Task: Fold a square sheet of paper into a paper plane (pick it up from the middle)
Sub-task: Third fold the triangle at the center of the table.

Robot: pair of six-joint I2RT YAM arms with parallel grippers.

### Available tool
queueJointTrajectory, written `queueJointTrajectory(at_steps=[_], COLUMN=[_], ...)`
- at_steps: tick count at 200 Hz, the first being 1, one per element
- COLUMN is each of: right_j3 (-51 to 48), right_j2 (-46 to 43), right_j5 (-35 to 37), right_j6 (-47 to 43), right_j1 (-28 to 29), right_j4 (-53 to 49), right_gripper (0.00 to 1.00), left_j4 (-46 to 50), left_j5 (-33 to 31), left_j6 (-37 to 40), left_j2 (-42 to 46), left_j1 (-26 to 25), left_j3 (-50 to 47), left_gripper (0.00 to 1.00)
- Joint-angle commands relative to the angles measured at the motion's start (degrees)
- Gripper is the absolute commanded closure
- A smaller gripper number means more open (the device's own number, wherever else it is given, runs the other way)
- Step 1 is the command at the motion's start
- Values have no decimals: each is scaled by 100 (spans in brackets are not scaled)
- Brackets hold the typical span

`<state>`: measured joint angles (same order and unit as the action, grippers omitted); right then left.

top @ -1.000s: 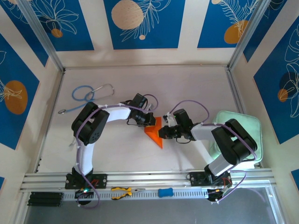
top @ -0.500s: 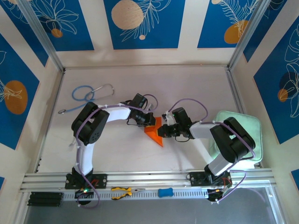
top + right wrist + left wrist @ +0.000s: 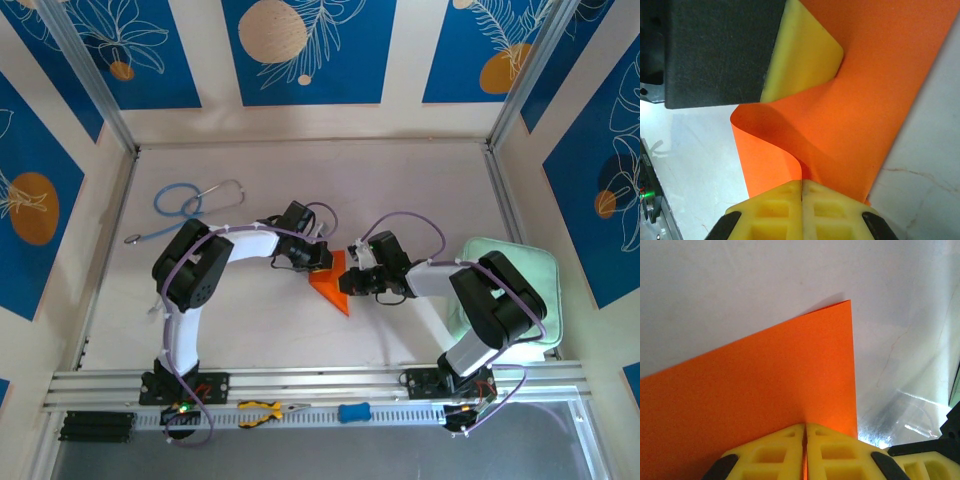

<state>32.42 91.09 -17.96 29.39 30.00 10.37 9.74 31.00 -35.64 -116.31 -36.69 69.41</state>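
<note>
While the left arm has held its place over the last second, the right arm has slid a little to the left, so the right pincer (image 3: 347,280) now sits closer to the left pincer (image 3: 318,262). The square sheet of paper (image 3: 330,287) has not shifted. It lies at the middle of the counter (image 3: 400,180) between the two pincers, with one orange corner pointing toward the near edge.

Both pincers are closed tight on the sheet. In the left wrist view, the yellow fingers meet on the paper's face, in from its edges. In the right wrist view, the fingers meet with the paper pinched between them, and the sheet bends in a loose S-curve on its way to the other pincer.

The counter is pale and faintly marbled. A blue stethoscope (image 3: 190,205) lies at far left, and a pale green pad (image 3: 525,262) lies at right. Yellow-handled pliers (image 3: 262,410) and a small blue object (image 3: 354,411) rest on the metal rail (image 3: 300,382) along the near edge. Blue wall panels (image 3: 300,50) with white leaf outlines and tan discs close in the space.

From above, the pincers cover the far part of the sheet. The right arm hides much of the pad's left side. I cannot make out what the blue object is.
</note>
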Motion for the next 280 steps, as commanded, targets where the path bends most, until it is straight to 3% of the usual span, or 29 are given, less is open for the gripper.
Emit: queueJointTrajectory(at_steps=[1, 280], right_j3=[12, 168], right_j2=[-141, -31], right_j5=[65, 304], right_j6=[-63, -98], right_j1=[50, 103], right_j4=[-159, -431], right_gripper=[98, 98], left_j4=[207, 164], left_j5=[-284, -249], left_j6=[-5, -32], left_j2=[34, 19], left_j1=[-29, -14], left_j3=[-163, -168], left_gripper=[89, 89])
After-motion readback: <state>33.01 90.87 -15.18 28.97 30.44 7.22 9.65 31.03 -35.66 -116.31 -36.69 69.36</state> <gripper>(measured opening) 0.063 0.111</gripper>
